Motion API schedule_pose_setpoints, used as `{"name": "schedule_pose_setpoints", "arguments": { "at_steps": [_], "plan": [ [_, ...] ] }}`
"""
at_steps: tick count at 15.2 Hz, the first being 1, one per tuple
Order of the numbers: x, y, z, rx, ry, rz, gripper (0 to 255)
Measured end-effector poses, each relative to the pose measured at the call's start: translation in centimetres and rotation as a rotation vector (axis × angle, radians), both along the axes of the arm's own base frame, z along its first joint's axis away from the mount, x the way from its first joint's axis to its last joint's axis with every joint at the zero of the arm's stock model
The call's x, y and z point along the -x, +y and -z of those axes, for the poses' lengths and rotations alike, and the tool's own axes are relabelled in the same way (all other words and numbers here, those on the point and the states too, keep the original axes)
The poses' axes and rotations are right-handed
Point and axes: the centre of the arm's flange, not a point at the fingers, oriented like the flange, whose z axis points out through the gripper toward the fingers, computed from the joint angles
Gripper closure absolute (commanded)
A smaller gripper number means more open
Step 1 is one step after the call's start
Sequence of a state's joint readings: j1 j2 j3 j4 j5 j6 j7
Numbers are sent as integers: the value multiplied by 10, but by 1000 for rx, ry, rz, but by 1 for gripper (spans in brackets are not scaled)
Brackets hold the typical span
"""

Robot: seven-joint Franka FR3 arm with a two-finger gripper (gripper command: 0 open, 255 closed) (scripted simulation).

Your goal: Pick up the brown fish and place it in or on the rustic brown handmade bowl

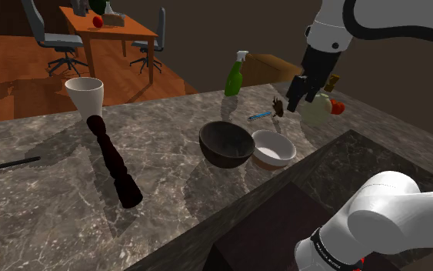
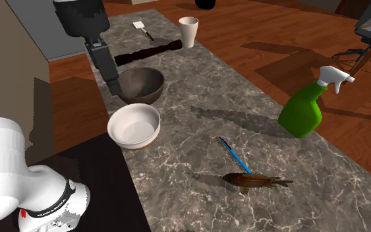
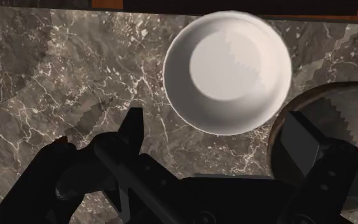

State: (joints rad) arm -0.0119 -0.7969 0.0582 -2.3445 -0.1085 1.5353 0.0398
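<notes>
The brown fish (image 1: 278, 106) (image 2: 256, 180) lies on the marble counter next to a blue brush (image 2: 235, 155). The dark brown bowl (image 1: 226, 144) (image 2: 140, 84) (image 3: 352, 118) stands empty beside a white bowl (image 1: 273, 148) (image 2: 134, 125) (image 3: 228, 73). My gripper (image 1: 292, 93) (image 2: 115, 88) (image 3: 215, 137) hangs open above the counter's stand-side edge, over the two bowls and well away from the fish. Nothing is between its fingers (image 3: 133, 130); counter shows in the gap, and the brown bowl lies past one finger.
A green spray bottle (image 1: 236, 75) (image 2: 302, 109) stands past the fish. A dark pepper mill (image 1: 113, 162) (image 2: 147, 51), a white cup (image 1: 84, 96) (image 2: 188, 31) and a spatula (image 2: 141, 28) sit at the counter's far end. A pale round object (image 1: 318, 109) rests behind the gripper.
</notes>
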Motion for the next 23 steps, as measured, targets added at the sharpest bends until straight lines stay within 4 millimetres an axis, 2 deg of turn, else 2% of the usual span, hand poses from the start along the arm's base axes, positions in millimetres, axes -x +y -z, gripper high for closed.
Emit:
{"name": "schedule_pose_setpoints", "arguments": {
  "at_steps": [2,7,11,23],
  "plan": [
    [-4,-3,2,0,0,6,0],
    [-46,-40,25,-5,4,65,0],
    [-83,-78,41,-8,8,118,0],
    [-176,-201,95,-18,16,277,0]
  ]
}}
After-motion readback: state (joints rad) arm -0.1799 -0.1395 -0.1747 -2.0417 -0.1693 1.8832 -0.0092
